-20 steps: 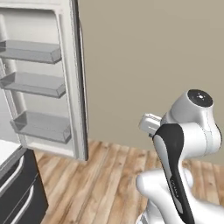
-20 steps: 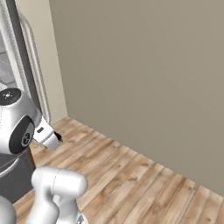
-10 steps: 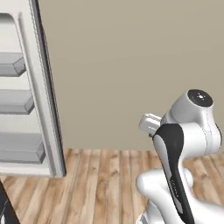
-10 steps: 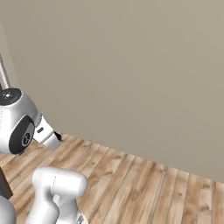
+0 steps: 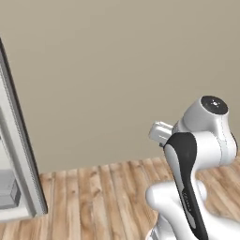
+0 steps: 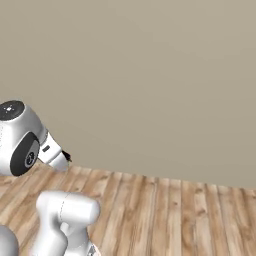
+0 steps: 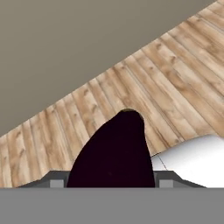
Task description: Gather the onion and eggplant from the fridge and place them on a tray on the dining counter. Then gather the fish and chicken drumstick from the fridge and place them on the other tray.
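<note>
You're looking at a home kitchen (a rendered one): a plain beige painted wall (image 5: 117, 70) meets a light wood-plank floor (image 6: 170, 210), and at nine o'clock in the left base view stands the open white fridge door (image 5: 18, 164) with its shelf.

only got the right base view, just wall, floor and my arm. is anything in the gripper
Observer: Yes. In the hand view the gripper is closed on a dark purple eggplant, which rises up the middle of that picture.
Operator: ok, where's the fridge from here
Observer: In the left base view the fridge door stands at the left edge of the picture, down to the wood floor.
Operator: door open or shut
Observer: Open. Its inner side faces that camera, with a grey door shelf on it.
</note>
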You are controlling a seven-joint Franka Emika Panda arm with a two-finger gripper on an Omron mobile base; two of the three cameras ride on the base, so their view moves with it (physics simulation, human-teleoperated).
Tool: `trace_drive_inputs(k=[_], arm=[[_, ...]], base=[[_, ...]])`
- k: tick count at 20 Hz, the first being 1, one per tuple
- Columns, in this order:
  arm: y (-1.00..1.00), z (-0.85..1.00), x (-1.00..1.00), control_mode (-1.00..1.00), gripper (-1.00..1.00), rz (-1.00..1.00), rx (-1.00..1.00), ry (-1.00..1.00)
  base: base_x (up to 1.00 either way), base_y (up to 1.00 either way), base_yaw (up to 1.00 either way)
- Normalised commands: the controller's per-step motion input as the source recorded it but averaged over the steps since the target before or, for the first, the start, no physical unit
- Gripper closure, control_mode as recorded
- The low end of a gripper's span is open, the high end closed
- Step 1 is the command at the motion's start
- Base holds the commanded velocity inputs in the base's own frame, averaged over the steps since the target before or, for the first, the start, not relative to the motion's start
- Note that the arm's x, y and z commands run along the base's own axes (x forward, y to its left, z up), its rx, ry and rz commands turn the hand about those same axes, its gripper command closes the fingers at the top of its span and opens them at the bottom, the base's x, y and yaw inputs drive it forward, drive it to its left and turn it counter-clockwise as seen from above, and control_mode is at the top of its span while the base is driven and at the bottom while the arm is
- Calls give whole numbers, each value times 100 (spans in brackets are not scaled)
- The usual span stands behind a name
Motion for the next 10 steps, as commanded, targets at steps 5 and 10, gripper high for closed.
trace_drive_inputs(k=[5,10], arm=[[0,0,0,100,100,0,0,0],[0,0,0,100,100,0,0,0]], base=[[26,0,-40],[39,0,-36]])
